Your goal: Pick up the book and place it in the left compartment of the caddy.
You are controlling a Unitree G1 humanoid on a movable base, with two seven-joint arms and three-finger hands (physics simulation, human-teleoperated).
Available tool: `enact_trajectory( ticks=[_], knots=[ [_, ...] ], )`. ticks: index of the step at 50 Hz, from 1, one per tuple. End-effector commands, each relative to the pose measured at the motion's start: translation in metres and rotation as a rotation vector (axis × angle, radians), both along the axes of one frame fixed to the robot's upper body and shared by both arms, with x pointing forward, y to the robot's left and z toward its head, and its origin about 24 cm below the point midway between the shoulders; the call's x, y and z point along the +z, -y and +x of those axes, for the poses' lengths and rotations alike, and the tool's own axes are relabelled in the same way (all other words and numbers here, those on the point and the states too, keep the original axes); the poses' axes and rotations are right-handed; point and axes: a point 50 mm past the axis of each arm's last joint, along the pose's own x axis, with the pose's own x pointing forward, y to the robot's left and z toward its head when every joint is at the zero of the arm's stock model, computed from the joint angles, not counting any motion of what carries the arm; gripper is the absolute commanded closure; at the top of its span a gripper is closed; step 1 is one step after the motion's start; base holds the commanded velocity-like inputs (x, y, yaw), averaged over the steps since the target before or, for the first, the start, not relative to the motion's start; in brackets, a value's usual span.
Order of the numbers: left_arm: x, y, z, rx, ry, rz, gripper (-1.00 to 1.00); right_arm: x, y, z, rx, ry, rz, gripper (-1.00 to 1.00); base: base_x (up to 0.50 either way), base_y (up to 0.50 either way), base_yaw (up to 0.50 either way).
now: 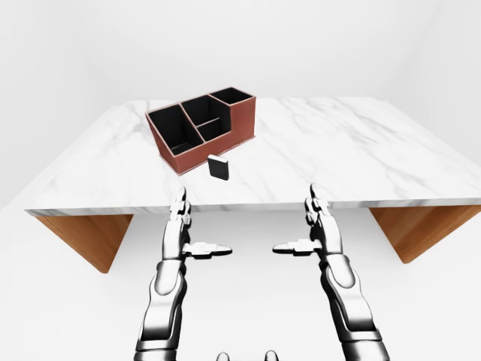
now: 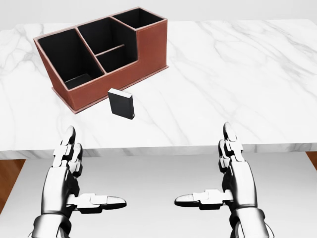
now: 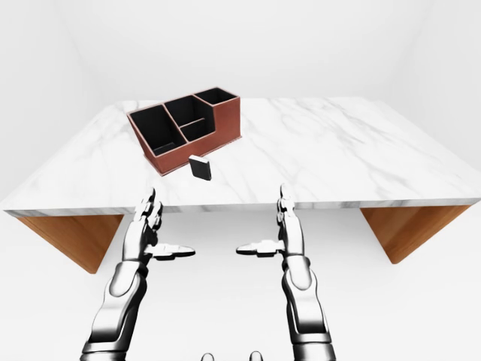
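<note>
I'm holding my left hand point(image 2: 74, 176) and my right hand point(image 2: 225, 173) spread wide below the table edge in the head view, gripping nothing, fingers pointing up toward the marble and thumbs pointing inward at each other. Both are hanging short of the table point(image 2: 237, 74), touching none of it.

Just above them in that view the book point(image 2: 121, 103) is standing upright on the marble, a small, dark, nearly black block with a thin pale strip showing along its top edge. Its top edge is running across the view, slightly tilted down to the right, and its broad dark face is facing me.

It is sitting just beside the near wall of the reddish-brown caddy point(image 2: 148, 47), whose left compartment point(image 2: 67, 57) is lying up and left of it, black inside.
</note>
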Motion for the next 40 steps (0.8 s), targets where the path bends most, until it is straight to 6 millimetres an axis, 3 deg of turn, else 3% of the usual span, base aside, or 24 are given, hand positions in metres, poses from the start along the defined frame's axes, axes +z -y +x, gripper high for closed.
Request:
enact_trajectory(
  ticks=[1,18,27,29,40],
  knots=[
    [0.004,-0.011,0.001,0.01,0.009,-0.011,-1.0,0.004,0.007,0.002,-0.007,-0.002,-0.027,-1.0,0.0,0.0,0.0],
    [0.013,-0.02,-0.001,0.038,0.03,-0.047,-1.0,0.013,0.007,-0.003,-0.009,0.008,-0.046,-1.0,0.0,0.0,0.0],
    [0.026,-0.043,0.0,0.106,0.069,-0.094,-1.0,0.022,0.006,-0.005,-0.006,0.047,-0.045,-1.0,0.0,0.0,0.0],
    [0.019,-0.05,0.001,0.126,0.07,-0.099,-1.0,0.024,0.008,-0.005,-0.01,0.056,-0.048,-1.0,0.0,0.0,0.0],
    [0.021,-0.075,-0.002,0.182,0.078,-0.125,-1.0,0.04,0.007,-0.011,-0.011,0.126,-0.044,-1.0,0.0,0.0,0.0]
  ],
)
